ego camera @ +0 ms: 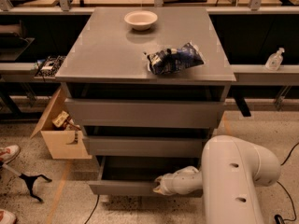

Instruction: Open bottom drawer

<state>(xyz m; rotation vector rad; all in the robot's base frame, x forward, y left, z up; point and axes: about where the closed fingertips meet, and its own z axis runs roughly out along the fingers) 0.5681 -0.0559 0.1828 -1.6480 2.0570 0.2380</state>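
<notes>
Lying at the top edge of the bottom drawer (119,188), right of the middle of its front panel, the end effector (158,187) sits at the tip of the bulky white arm (233,171) that comes in from the lower right; whether it is clenched on the panel or released cannot be told. The bottom drawer stands partly out of the cabinet, lowest of three, its dark grey inside showing; the middle drawer (145,146) and top drawer (140,114) above it jut out only a little. On the grey counter (103,50) a pale bowl (141,19) sits near the back, and a crumpled blue bag (175,59) lies near the front right; a cardboard box (58,136) stands on the floor to the left of the cabinet.
</notes>
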